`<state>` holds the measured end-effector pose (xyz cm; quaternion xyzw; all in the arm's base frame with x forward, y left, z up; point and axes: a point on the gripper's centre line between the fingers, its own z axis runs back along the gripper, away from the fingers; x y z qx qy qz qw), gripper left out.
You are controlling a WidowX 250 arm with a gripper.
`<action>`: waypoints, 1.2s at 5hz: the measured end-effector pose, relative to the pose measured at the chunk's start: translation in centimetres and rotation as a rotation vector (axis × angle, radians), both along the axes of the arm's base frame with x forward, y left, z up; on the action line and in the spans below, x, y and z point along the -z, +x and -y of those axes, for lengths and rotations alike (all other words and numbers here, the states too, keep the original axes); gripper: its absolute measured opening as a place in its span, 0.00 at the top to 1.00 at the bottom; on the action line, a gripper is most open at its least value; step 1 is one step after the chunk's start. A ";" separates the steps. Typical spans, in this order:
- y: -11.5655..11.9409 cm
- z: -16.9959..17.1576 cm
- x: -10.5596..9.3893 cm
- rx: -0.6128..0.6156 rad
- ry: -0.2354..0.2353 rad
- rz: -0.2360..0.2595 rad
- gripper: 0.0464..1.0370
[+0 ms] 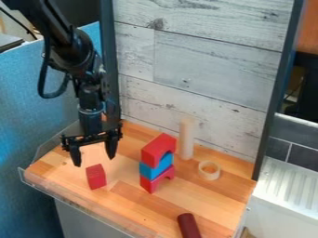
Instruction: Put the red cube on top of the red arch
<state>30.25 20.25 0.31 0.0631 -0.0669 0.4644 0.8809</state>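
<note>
Bright, soft light spreads over the light-brown wooden table (142,209); a pale sheen lies on the wood near my black two-finger end effector (94,161); small highlights catch my black jointed arm (71,49); shadows look faint; the white ribbed panel (292,183) at right is bright; I cannot tell the light's source.
</note>
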 end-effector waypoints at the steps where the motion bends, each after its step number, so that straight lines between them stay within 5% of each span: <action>1: -0.1 0.0 1.0 -0.040 0.019 -0.022 0.04; 6: -1.1 -0.5 3.1 0.037 0.075 -0.024 0.09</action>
